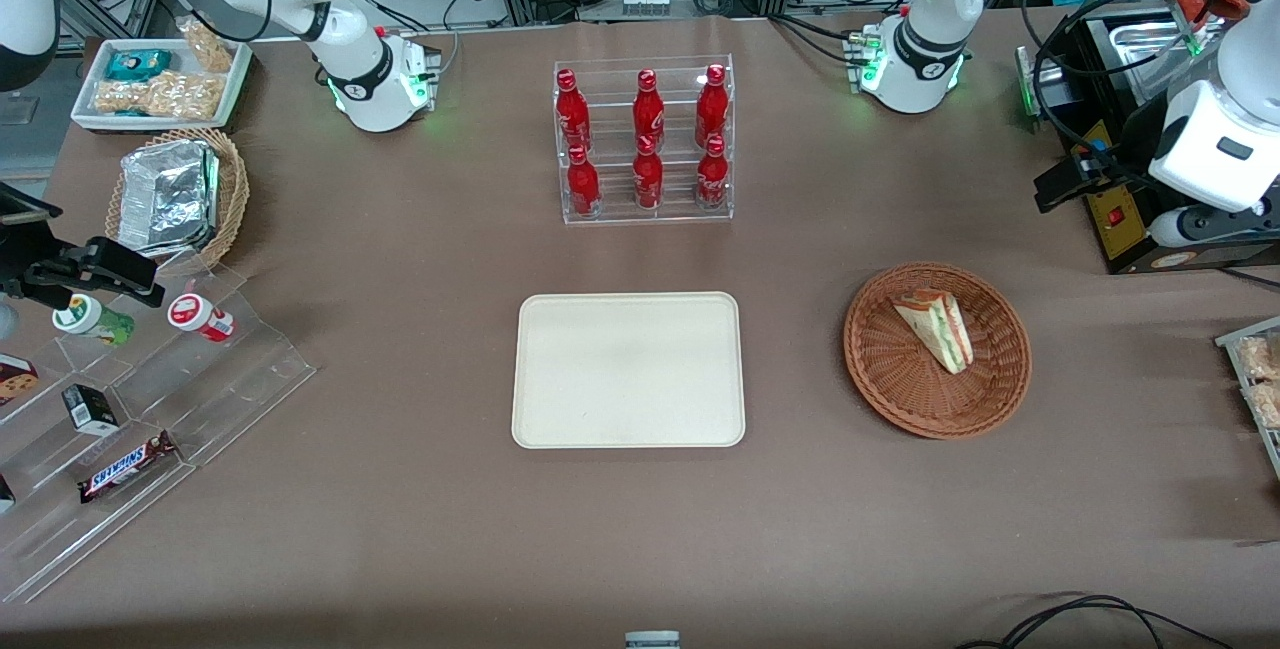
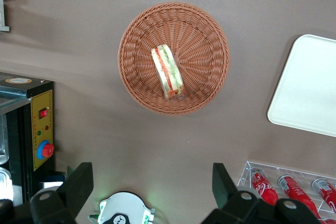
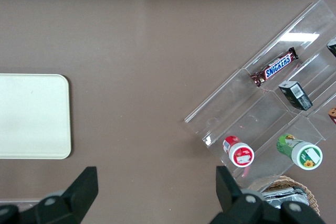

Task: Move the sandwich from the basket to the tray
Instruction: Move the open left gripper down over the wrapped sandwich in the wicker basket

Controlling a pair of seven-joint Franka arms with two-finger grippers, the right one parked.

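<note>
The sandwich, a pale wedge with green and red-orange layers, lies in the round reddish-brown wicker basket. The cream tray lies flat beside the basket, toward the parked arm's end, with nothing on it. My left gripper hangs above the table, farther from the front camera than the basket and toward the working arm's end. It is open and holds nothing. The left wrist view shows the sandwich, the basket, part of the tray and the gripper with its fingers wide apart.
A clear rack of red bottles stands farther from the front camera than the tray. A black box with a red button stands near the gripper. A stepped acrylic display, a tan basket of foil packs and a white snack tray lie toward the parked arm's end.
</note>
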